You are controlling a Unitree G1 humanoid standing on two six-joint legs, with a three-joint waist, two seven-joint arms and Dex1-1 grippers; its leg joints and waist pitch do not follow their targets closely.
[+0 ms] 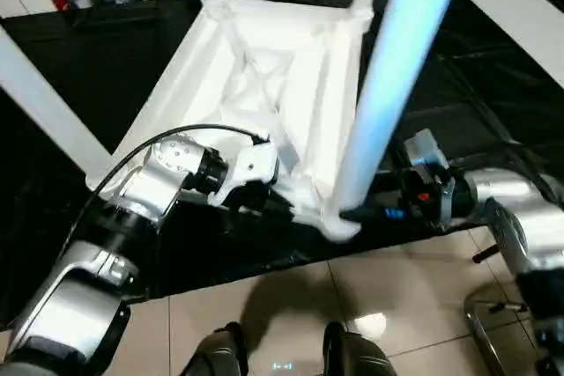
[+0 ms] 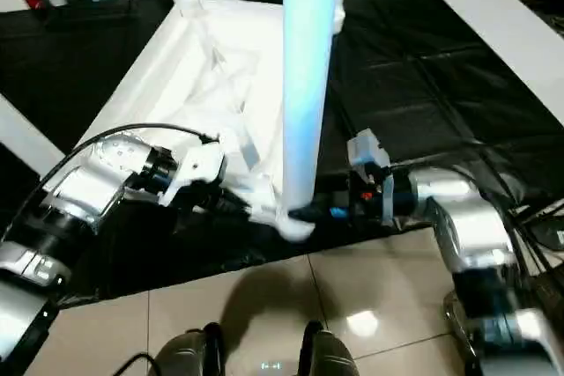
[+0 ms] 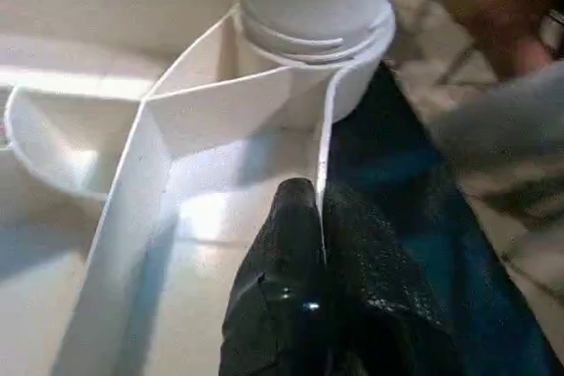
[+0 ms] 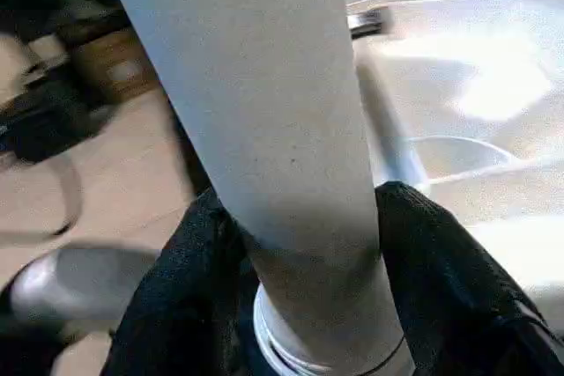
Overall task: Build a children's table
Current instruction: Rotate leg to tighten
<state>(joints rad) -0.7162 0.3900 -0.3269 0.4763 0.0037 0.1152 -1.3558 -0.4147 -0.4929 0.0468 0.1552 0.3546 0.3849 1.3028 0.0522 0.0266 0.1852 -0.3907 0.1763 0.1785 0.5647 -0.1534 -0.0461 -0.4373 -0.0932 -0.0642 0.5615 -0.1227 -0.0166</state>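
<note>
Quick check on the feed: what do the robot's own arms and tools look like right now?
Both forearms are rounded silver shells ending in black wrist sections. The left arm has a white bracket at its wrist and a thin black cable arching over it. The right arm shows a small grey box plus red and blue details. The left tool and right tool have textured black fingers.

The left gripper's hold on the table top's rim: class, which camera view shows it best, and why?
The left wrist view: the left gripper is shut on the thin rim of the table top beside the corner socket. The two eye views show it from above, its fingers largely hidden. The right wrist view looks along the leg.
</note>
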